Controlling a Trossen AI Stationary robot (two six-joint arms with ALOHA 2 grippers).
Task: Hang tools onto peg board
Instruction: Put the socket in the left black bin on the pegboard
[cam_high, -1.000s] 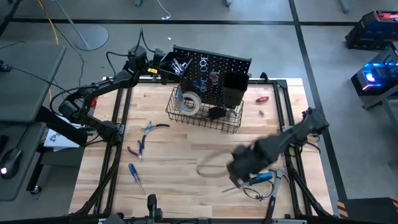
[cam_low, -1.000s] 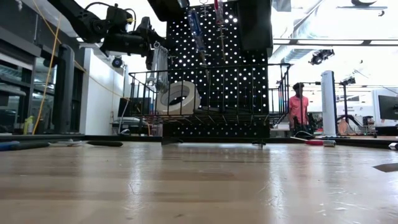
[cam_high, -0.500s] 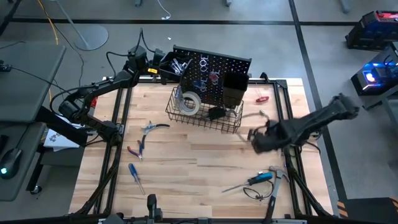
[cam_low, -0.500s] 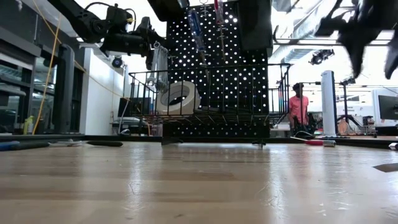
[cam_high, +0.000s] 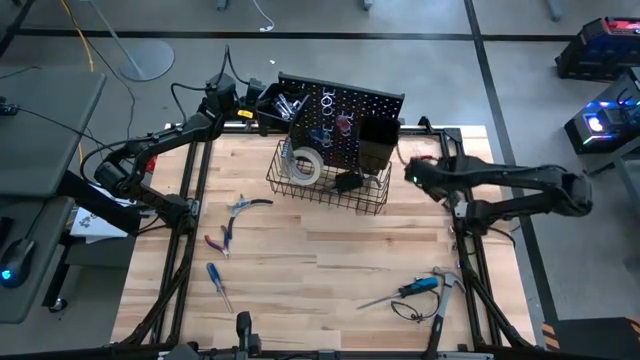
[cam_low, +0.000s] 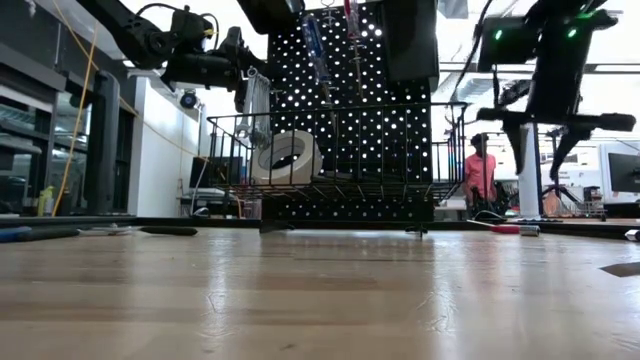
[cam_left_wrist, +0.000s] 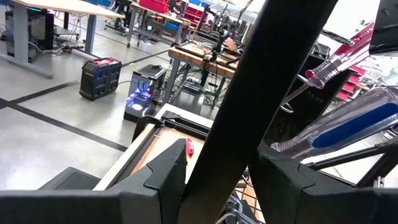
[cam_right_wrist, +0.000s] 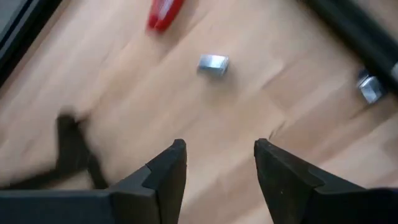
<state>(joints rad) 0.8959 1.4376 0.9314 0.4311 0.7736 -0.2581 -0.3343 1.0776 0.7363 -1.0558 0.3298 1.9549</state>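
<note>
High view is showing the right gripper (cam_high: 412, 172), fingers open and empty, having swung from the blue screwdriver (cam_high: 418, 287) to just beside the peg board (cam_high: 345, 100), nearing the red tool (cam_high: 422, 158), while the left gripper (cam_high: 262, 106) is clasping the board's edge.

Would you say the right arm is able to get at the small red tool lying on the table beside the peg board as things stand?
Probably yes. The right gripper hangs open just by the red tool, and only a small silver metal piece lies between them; the peg board stands off to one side.
</note>
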